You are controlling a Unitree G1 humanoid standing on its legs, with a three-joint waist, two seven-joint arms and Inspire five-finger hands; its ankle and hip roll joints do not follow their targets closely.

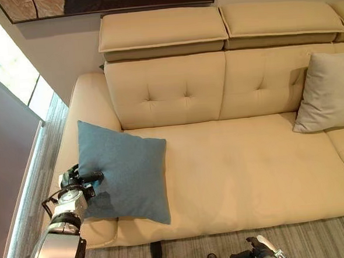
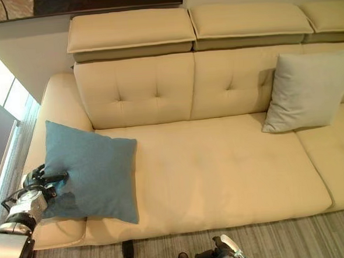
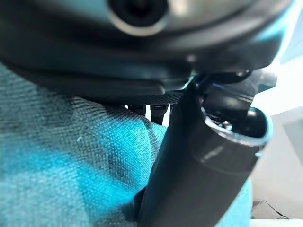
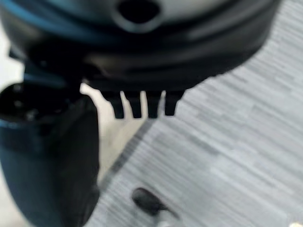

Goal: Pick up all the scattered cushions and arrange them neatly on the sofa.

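Note:
A blue cushion (image 1: 128, 172) lies on the left end of the cream sofa (image 1: 238, 166), tilted against the armrest. My left hand (image 1: 76, 184) is open around its left edge; in the left wrist view the thumb (image 3: 199, 161) presses into the blue cloth (image 3: 71, 179). A beige cushion (image 1: 327, 93) leans upright against the backrest at the sofa's right. My right hand (image 1: 258, 251) hangs low over the floor in front of the sofa, holding nothing, with its fingers (image 4: 142, 106) relaxed.
The padded armrest (image 1: 83, 105) bounds the sofa on the left, and a bright window wall (image 1: 11, 74) runs beside it. Grey striped carpet (image 1: 319, 237) lies in front of the sofa. The seat between the two cushions is bare.

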